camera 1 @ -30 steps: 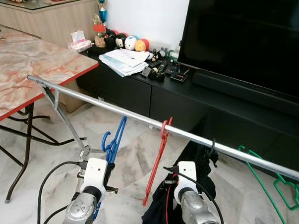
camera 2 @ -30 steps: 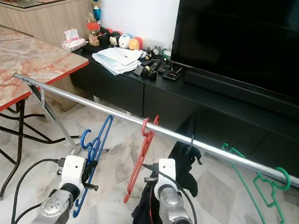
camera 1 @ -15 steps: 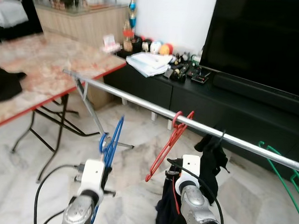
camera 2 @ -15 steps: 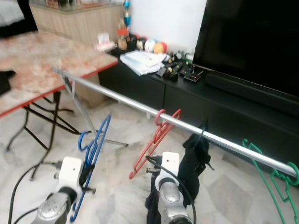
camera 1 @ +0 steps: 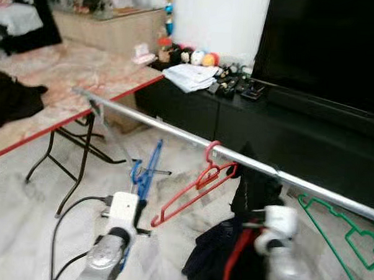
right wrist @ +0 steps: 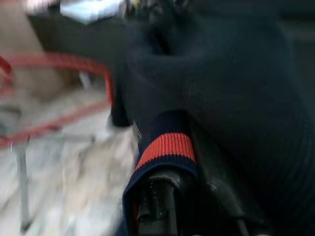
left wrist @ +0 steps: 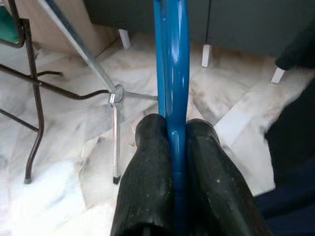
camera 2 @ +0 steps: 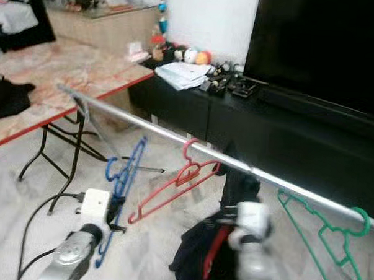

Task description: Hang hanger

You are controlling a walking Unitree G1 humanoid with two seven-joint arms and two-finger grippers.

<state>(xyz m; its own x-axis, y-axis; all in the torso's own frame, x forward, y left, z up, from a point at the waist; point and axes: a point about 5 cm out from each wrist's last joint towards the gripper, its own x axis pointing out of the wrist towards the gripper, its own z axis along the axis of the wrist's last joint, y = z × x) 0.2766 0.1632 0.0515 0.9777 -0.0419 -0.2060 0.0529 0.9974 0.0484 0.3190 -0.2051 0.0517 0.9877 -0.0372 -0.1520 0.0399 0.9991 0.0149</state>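
A blue hanger (camera 1: 146, 169) is off the rail, standing upright in my left gripper (left wrist: 172, 130), whose fingers (left wrist: 147, 182) are shut on its stem below the silver rail (camera 1: 175, 129). A red hanger (camera 1: 194, 187) hangs from the rail by its hook, swung up at a slant. A dark garment (camera 1: 254, 187) with a red-striped cuff (right wrist: 166, 147) hangs at the rail and droops to the floor side; my right gripper (right wrist: 184, 189) is shut on it, blurred. A green hanger (camera 1: 339, 228) hangs further right on the rail.
A marble-top folding table (camera 1: 66, 73) with a red edge stands at the left, a black cloth (camera 1: 12, 98) on it. Behind the rail runs a black TV console (camera 1: 194, 109) with papers and small items, a large TV (camera 1: 327, 47) above. The rack's leg (left wrist: 93, 61) slants to the marble floor.
The camera has shifted. My right arm has swung to the right with the dark garment, and the red hanger has tipped up to a flatter slant. The left gripper still grips the blue hanger.
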